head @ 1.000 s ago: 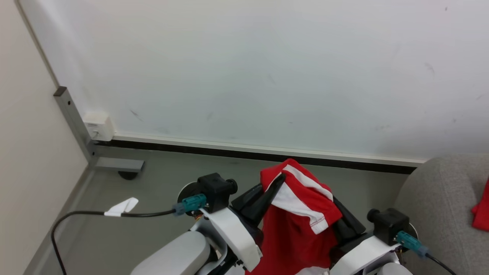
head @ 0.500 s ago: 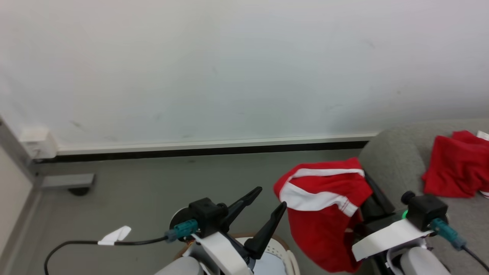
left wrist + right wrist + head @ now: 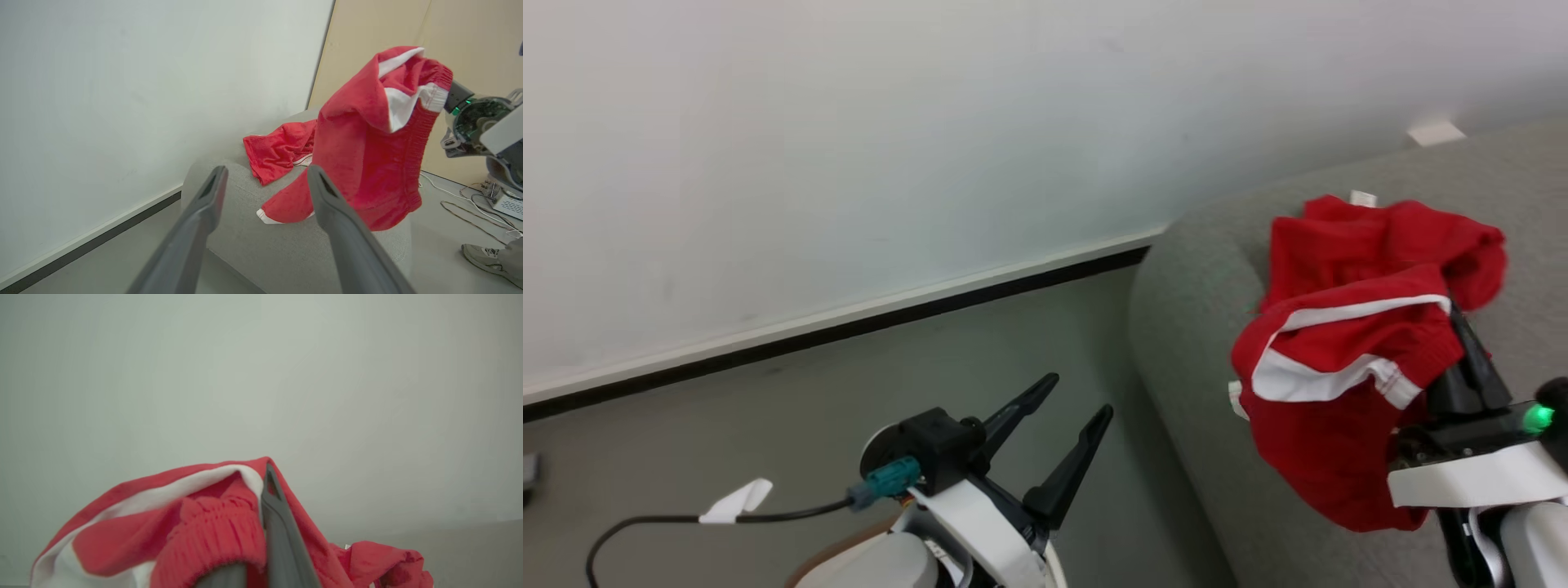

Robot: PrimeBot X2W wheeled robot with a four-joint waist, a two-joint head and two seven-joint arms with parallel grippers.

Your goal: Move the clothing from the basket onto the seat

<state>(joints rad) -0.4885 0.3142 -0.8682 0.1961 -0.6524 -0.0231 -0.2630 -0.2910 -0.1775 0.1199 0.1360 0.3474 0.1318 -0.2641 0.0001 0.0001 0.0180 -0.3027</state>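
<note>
Clothing [image 3: 1331,425] | right gripper [image 3: 1454,335] clamps it | left gripper [image 3: 1080,394] spread, empty | left wrist: hem touches seat [image 3: 245,245]

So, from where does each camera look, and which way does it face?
Head view: on the head, down at floor, wall and sofa; left gripper and right gripper show.
Left wrist view: along the open left gripper toward the sofa.
Right wrist view: along the right gripper toward the wall.
All three share the held red shorts.
</note>
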